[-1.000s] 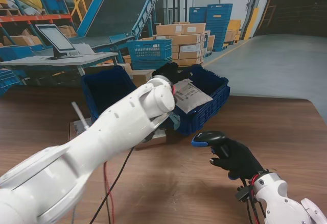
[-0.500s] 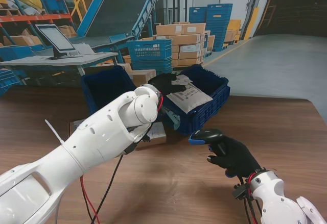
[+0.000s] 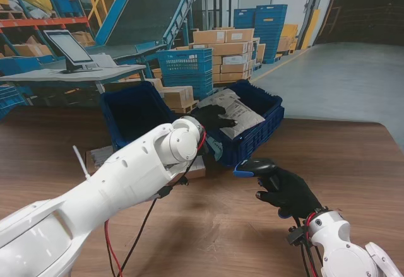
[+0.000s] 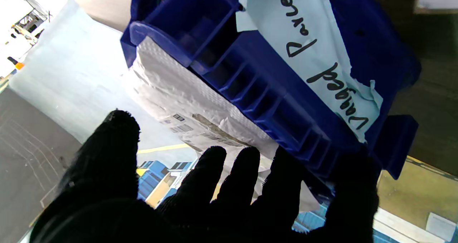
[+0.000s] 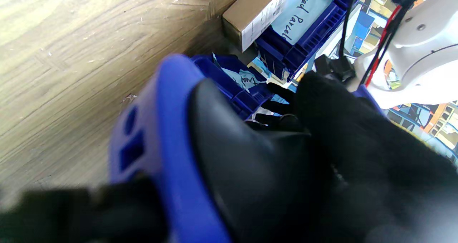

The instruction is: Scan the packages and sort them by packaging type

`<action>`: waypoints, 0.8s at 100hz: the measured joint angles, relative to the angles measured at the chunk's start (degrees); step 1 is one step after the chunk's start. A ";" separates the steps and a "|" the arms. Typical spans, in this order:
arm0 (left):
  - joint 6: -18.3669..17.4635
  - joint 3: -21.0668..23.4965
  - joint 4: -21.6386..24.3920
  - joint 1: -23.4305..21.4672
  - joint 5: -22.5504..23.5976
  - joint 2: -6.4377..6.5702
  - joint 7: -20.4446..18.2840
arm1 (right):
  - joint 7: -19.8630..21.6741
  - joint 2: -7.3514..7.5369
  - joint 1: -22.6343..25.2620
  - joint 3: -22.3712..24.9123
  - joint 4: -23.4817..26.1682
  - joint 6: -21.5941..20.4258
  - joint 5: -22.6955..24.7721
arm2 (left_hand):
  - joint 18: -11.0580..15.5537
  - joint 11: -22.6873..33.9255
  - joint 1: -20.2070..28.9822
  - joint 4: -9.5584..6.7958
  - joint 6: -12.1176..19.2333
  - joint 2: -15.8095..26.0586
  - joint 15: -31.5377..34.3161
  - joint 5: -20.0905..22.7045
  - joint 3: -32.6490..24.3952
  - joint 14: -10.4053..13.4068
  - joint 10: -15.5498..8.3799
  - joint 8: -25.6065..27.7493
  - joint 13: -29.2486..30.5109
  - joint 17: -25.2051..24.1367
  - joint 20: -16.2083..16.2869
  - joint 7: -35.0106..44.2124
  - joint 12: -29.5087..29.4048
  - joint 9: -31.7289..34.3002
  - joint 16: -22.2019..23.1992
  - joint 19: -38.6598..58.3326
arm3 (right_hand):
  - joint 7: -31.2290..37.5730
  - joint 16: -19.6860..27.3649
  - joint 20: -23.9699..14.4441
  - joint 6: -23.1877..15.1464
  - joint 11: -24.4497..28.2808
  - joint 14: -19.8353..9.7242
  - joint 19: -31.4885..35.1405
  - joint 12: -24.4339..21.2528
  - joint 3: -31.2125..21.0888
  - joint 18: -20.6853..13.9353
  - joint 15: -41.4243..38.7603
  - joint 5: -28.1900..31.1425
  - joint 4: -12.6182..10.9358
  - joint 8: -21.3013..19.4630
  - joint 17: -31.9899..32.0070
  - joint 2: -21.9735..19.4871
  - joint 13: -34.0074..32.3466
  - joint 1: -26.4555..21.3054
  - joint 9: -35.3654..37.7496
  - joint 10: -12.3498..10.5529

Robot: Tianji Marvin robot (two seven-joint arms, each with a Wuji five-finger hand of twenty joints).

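Note:
A grey-white bagged parcel [image 3: 238,108] lies tilted in the right blue bin [image 3: 268,124], its near edge up on the rim. My left hand [image 3: 211,117] hovers at that edge with fingers [image 4: 214,171] spread, open; the parcel [image 4: 171,96] lies just beyond them. The bin wall [image 4: 264,92] carries a paper label reading "Bagged Parcel" [image 4: 322,53]. My right hand [image 3: 289,194] is shut on a blue and black scanner [image 3: 254,168], low over the table nearer to me, its head [image 5: 168,142] pointing at the bins. A cardboard box [image 3: 192,167] rests on the table by the left blue bin [image 3: 129,110].
The left bin's label [image 5: 304,14] reads "Boxed Parcel", with the box [image 5: 250,17] beside it. My left forearm [image 3: 126,176] crosses the table's left half, with red and black cables [image 3: 126,252] hanging under it. A monitor [image 3: 66,48], stacked cartons [image 3: 224,53] and crates stand beyond the table.
My left hand has come down lower at the right bin. The bagged parcel now rests tilted in the bin. The right hand with the scanner has barely shifted.

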State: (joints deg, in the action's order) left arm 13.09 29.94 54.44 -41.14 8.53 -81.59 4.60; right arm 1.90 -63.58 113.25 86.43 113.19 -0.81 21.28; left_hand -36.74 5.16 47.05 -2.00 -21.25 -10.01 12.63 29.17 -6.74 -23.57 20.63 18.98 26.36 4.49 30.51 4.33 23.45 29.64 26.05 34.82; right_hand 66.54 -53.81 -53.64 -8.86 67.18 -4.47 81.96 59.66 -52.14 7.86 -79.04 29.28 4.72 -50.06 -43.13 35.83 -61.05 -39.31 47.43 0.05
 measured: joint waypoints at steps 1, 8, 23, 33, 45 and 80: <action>-0.18 -0.10 -0.59 0.16 -0.18 -0.30 0.20 | -0.02 -0.01 0.00 0.00 -0.01 0.00 -0.01 | -0.49 0.00 0.00 -0.25 0.00 0.00 0.00 0.00 0.00 0.00 -0.04 0.00 0.00 0.00 0.00 0.00 0.00 0.00 0.00 0.00 | 0.00 0.00 0.00 0.00 0.00 0.00 0.00 0.00 0.00 0.00 0.00 0.00 0.00 0.00 0.00 0.00 0.00 0.00 0.00 0.00; -1.23 -0.68 -4.99 1.36 -1.83 -2.52 1.58 | -0.12 -0.04 0.01 0.00 -0.04 0.00 -0.07 | -0.74 0.00 0.00 -0.50 0.00 0.00 0.00 0.01 0.00 0.00 -0.79 0.00 -0.60 -0.01 -0.07 0.00 0.01 0.00 0.00 -0.26 | 0.00 0.00 0.00 0.00 0.00 0.00 0.00 0.00 0.00 0.02 0.00 0.00 0.00 0.00 0.00 0.00 0.00 0.00 0.00 0.00; -3.07 -1.17 -14.44 3.87 -4.56 -7.91 4.63 | -0.10 -0.08 0.07 0.10 -0.09 0.01 -0.27 | -0.89 0.00 0.00 -0.50 0.00 0.00 0.00 0.01 -0.01 0.00 -0.81 0.00 -0.82 -0.08 -0.94 0.00 0.04 0.00 -0.39 -1.25 | 0.00 0.00 0.00 0.00 0.00 0.01 0.00 0.01 0.00 0.02 0.00 0.00 0.00 0.00 0.00 0.00 0.00 -0.01 0.00 0.00; -5.08 -1.14 -20.32 5.58 -6.15 -11.38 5.74 | -0.06 -0.09 0.13 0.16 -0.17 0.01 -0.54 | -0.90 0.00 0.00 -0.50 0.00 0.00 0.00 0.34 -0.01 0.00 -0.81 0.00 -0.83 -0.50 -2.30 0.00 0.04 0.00 -0.99 -2.87 | 0.00 0.00 0.00 0.00 0.00 0.01 0.00 0.01 0.00 0.03 0.00 0.00 0.00 0.00 0.00 0.00 0.00 -0.02 0.00 0.00; -6.16 -0.51 -25.55 6.98 -7.00 -14.87 6.91 | 0.01 -0.10 0.19 0.24 -0.41 -0.05 -0.88 | -0.90 0.00 0.00 -0.51 0.06 0.00 -0.64 0.58 -0.01 0.00 -0.81 0.00 -0.83 -0.76 -3.84 0.00 0.04 0.00 -1.95 -4.35 | 0.00 0.00 0.00 0.00 0.00 0.01 0.00 0.01 0.00 0.03 0.00 0.00 0.00 0.00 0.00 0.00 0.00 -0.02 0.00 0.00; -6.36 -0.47 -23.33 7.08 -7.68 -15.54 7.95 | 0.04 -0.12 0.45 0.50 -0.79 -0.14 -1.44 | -0.23 0.00 0.00 -0.52 0.09 -0.02 -0.69 0.58 -0.04 0.00 -0.26 0.00 -0.82 -0.77 -4.92 0.00 0.04 0.00 -3.00 -5.71 | 0.00 0.00 0.00 0.00 0.00 0.01 0.00 0.02 0.00 0.03 0.00 0.00 0.00 0.00 0.00 0.00 0.00 -0.02 0.00 0.00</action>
State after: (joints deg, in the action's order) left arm 6.73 29.47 31.11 -34.06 0.85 -97.13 12.55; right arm 1.93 -63.70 113.70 86.93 112.40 -0.95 19.84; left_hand -36.98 5.16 47.05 -2.52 -21.16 -10.03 11.94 29.75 -6.78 -23.57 20.37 18.98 25.53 3.72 25.59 4.33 23.49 29.64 23.05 29.11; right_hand 66.54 -53.81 -53.64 -8.86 67.18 -4.46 81.96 59.68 -52.14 7.89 -79.04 29.28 4.72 -50.06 -43.14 35.83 -61.05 -39.33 47.43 0.05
